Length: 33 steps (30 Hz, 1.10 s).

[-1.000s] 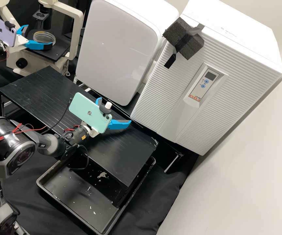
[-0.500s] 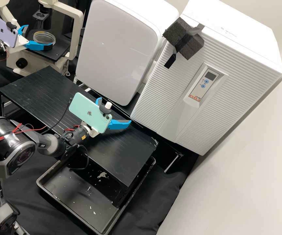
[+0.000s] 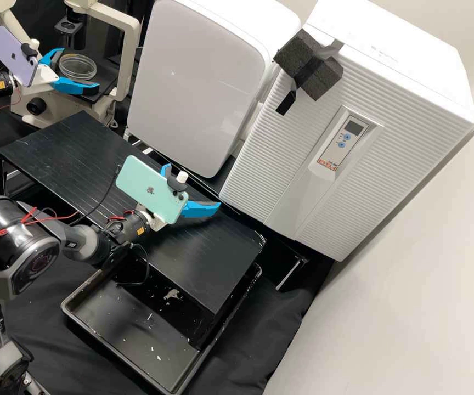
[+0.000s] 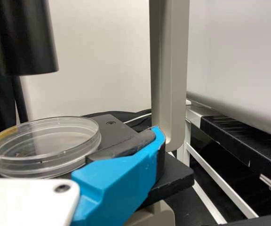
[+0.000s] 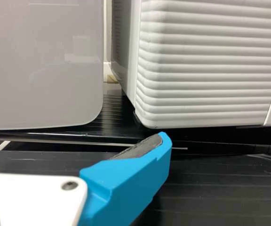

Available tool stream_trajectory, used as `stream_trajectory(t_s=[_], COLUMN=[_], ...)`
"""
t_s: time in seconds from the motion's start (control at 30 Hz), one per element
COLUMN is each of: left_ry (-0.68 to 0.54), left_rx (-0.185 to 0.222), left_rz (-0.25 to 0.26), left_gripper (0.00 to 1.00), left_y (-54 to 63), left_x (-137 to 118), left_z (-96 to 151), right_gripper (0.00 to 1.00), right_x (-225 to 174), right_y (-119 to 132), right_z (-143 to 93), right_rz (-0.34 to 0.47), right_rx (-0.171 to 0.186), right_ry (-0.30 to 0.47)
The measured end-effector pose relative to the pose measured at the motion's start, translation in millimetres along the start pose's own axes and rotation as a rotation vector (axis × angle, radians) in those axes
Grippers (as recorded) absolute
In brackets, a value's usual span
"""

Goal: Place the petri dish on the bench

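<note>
1. Over at the microscope, the left pincer [image 3: 79, 69] has swung further in around the petri dish [image 4: 51, 165], and the dish has shifted slightly along with it; the right pincer [image 3: 193, 186] hasn't budged.
2. The dish sits flat on the black stage [image 4: 177, 175], between the left one's spread fingers. From here I can't tell whether both pads touch it.
3. The right one waits over the worktop [image 3: 72, 145], its fingers apart too.
4. That dish looks like thin clear plastic: light, stiff, a bit slippery, and liable to crack if squeezed hard.
5. I'd take it across its full width, low on the side wall, gently. It seems to be lid over base, so pinching only the upper rim could lift the lid alone.
</note>
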Motion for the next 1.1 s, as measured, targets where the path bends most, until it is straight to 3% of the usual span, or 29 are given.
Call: stream_trajectory(t_s=[1.1], left_ry=[0.044], left_rx=[-0.009], left_rz=[0.0], left_gripper=[1.0], left_y=[3.8], left_x=[-6.5], left_z=[-13.9], right_gripper=[1.0], right_x=[0.0], right_y=[0.0], right_z=[0.0], right_rz=[0.0], right_rx=[0.0], right_ry=[0.0])
